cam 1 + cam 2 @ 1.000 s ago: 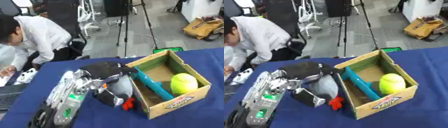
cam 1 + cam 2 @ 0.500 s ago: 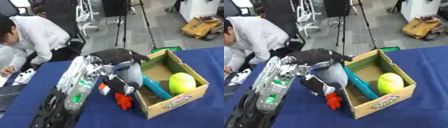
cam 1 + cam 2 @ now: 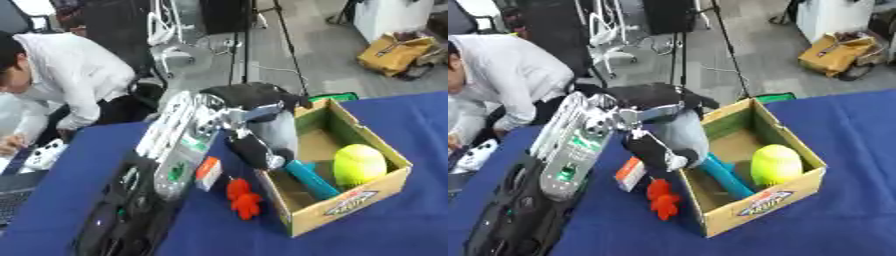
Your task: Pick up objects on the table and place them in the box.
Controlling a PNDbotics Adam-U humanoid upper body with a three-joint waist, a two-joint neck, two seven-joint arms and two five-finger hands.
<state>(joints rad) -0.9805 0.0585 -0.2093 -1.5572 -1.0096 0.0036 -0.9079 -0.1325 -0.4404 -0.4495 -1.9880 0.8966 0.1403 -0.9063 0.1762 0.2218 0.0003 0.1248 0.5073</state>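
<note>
Cardboard box (image 3: 350, 207) sits open on the blue bench (image 3: 411, 120), at about 3 o'clock from the middle of the left eye view. Inside it lie a yellow-green ball (image 3: 359, 165) against the near right wall and a teal bar (image 3: 308, 179) running along the left wall, its near end low in the box.

From 7 o'clock the robot's left arm (image 3: 175, 155) reaches up and across to the box. Its left hand (image 3: 254, 150) hangs at the box's left rim, fingers curled downward around a grey-and-black thing (image 3: 677, 140) that I cannot make out further; the thing's lower edge is at the rim, just beside the teal bar's upper end. Whether it touches the rim cannot be told.

On the bench just outside the box's left wall, at 6 o'clock from the hand, lies a small red lumpy toy (image 3: 243, 197). A small white-and-orange box or block (image 3: 629, 173) shows beside the forearm, at 9 o'clock from the toy.

The right eye view shows more bare cloth right of the box, and the block clear of the forearm. The right eye view shows more of the forearm's green-lit panel. The right hand shows in neither view.
</note>
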